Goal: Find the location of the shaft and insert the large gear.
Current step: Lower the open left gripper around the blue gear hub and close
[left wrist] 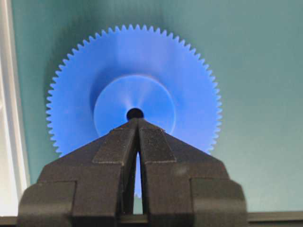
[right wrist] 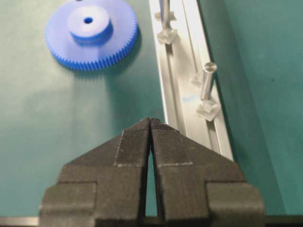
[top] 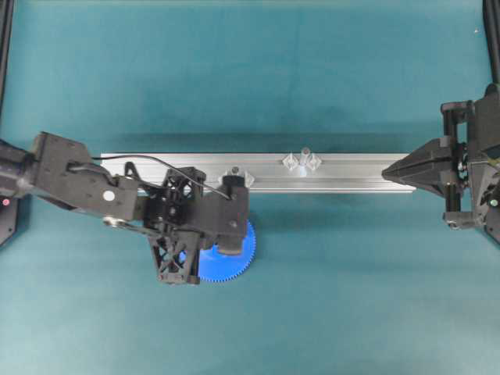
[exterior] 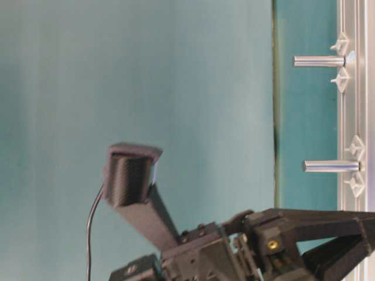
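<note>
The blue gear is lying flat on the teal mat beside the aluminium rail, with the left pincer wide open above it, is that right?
Not quite. The left pincer is shut, not open: the left wrist view shows its fingertips pressed together over the hub. The rest holds: the blue gear lies flat on the teal mat beside the aluminium rail.

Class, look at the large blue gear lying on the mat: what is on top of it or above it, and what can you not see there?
The shut left gripper hangs above the large gear, holding nothing. In the overhead view it covers the gear's hub and left part. Whether the tips touch the hub cannot be told.
</note>
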`<action>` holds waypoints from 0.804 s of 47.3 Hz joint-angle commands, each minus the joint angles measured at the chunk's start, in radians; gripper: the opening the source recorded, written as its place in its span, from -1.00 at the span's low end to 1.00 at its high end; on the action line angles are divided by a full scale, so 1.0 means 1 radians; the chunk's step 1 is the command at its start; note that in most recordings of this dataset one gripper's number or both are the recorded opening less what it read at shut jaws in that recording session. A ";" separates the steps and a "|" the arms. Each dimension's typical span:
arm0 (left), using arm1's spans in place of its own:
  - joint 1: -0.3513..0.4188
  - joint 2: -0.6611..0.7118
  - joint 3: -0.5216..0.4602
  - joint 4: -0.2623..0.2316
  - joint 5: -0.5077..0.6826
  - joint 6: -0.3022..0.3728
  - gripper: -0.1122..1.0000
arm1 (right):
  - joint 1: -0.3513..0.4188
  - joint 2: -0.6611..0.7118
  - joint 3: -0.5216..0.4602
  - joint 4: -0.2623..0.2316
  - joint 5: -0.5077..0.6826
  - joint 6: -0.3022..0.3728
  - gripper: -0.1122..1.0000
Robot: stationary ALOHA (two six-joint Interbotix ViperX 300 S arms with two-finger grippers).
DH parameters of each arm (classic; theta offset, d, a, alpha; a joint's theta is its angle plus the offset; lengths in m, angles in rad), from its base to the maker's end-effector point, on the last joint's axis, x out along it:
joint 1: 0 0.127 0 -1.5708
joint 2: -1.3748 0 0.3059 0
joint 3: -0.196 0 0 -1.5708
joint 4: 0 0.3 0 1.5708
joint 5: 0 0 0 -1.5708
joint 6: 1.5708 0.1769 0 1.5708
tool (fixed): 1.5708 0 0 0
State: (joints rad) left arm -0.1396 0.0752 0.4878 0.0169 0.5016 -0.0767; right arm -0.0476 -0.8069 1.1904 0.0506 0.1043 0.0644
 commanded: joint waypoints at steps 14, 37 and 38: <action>-0.005 0.043 -0.112 0.003 0.121 0.034 -0.76 | -0.002 0.003 -0.020 0.000 -0.006 0.014 -0.74; -0.005 0.091 -0.178 0.003 0.236 0.034 -0.76 | -0.002 0.000 -0.009 0.000 -0.011 0.026 -0.74; -0.005 0.092 -0.179 0.003 0.236 0.034 -0.76 | -0.002 0.000 -0.009 0.000 -0.011 0.026 -0.74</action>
State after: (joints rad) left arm -0.1396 0.1795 0.3359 0.0169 0.7332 -0.0445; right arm -0.0476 -0.8099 1.1904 0.0506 0.1028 0.0828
